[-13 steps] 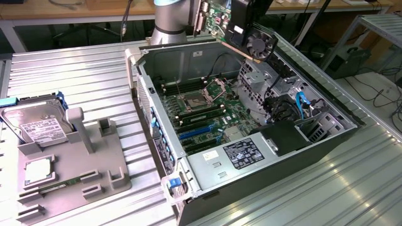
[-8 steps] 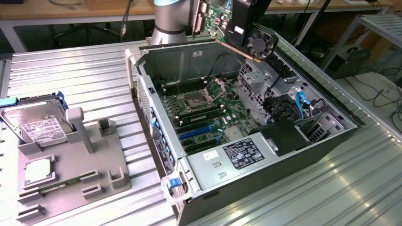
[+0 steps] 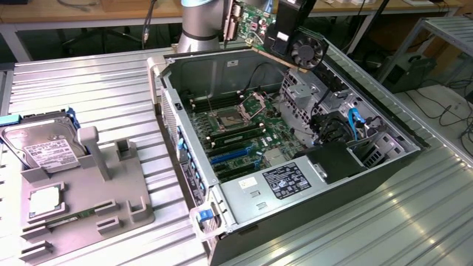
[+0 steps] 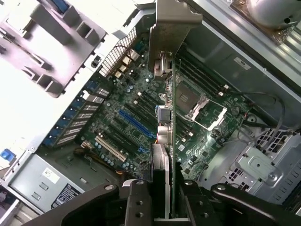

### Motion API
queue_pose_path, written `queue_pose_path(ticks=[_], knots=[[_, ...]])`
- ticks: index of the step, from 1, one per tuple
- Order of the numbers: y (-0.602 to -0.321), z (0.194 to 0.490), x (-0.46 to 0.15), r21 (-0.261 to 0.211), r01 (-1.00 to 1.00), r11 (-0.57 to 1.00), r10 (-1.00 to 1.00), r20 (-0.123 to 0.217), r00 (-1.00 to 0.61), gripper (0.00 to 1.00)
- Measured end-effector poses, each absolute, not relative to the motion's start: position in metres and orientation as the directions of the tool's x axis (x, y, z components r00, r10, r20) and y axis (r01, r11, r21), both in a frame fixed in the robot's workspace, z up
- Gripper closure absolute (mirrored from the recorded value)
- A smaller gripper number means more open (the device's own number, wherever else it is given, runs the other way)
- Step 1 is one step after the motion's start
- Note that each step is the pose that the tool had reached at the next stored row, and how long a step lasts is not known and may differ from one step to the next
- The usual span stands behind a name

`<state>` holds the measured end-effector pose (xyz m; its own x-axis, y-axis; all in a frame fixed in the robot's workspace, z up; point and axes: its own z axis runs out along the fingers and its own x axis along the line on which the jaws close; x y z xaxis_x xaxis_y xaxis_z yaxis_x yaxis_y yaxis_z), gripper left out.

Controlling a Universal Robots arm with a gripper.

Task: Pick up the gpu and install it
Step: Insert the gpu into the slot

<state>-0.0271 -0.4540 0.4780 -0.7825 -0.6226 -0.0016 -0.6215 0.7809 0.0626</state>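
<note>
As claw point(image 4: 164, 197) grips it, gpu point(image 3: 255, 22) (top cropped) tilts.

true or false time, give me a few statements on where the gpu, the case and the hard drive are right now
1. The claw is shut on the gpu, which hangs above the open computer case. True.
2. The gpu is seated in a motherboard slot. False: it is up in the air, clear of the motherboard.
3. The hard drive rests in the grey holder on the exterior view's left. True.
4. The hard drive is mounted inside the case. False: it sits outside the case, in the holder.
</note>
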Motion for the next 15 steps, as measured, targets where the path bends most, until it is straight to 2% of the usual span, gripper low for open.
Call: queue_pose_path(ticks=[15], knots=[[-0.4543,0.478,-0.0271,0.063,-0.738,0.672,-0.74,-0.002,-0.673,0.73]])
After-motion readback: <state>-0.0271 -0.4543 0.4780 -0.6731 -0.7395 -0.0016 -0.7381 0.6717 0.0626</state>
